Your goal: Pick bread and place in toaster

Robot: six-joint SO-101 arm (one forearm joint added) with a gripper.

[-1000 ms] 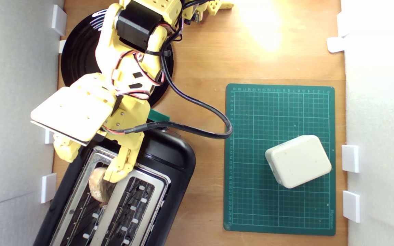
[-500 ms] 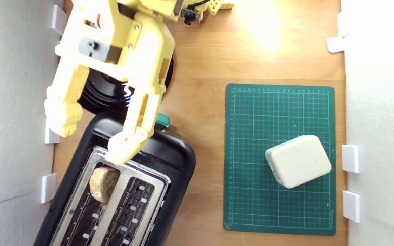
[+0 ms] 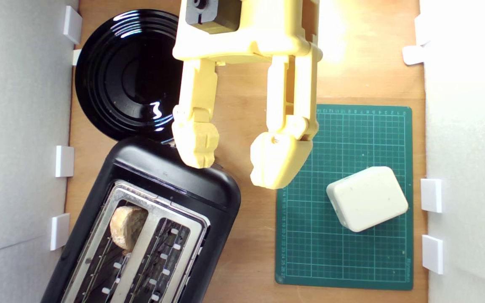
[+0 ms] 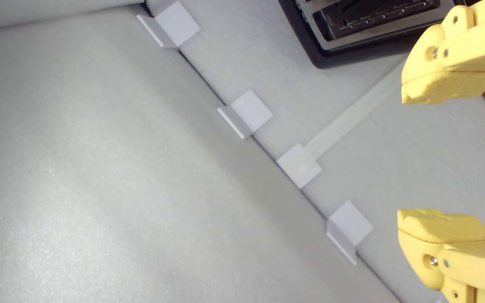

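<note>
One slice: the bread (image 3: 127,226) is a tan-brown crusted wedge with pale crumb, its upper end showing above the metal.
Bread location: lower left of the exterior view, standing in the toaster slot nearer that view's left; no part of me touches it.
Toaster (image 3: 209,189): glossy black body with a silver two-slot top, lying on a diagonal at lower left of the exterior view; one corner (image 4: 335,50) shows at the upper right of the wrist view.
My gripper (image 3: 236,162): empty, upper centre of the exterior view, between the toaster's upper end and the green cutting mat (image 3: 343,269).
My fingers (image 3: 195,145): spread wide apart, with nothing between them; the wrist view shows the same gap (image 4: 442,155), with grey foam wall behind it.
Black plate (image 3: 112,75): upper left of the exterior view, partly hidden.
Cream block (image 3: 366,198): on the mat, right of centre, apart from my fingers.
Change from half a second ago: I have swung from above the toaster and plate toward the exterior view's right; bread, toaster, block and mat are unmoved.
</note>
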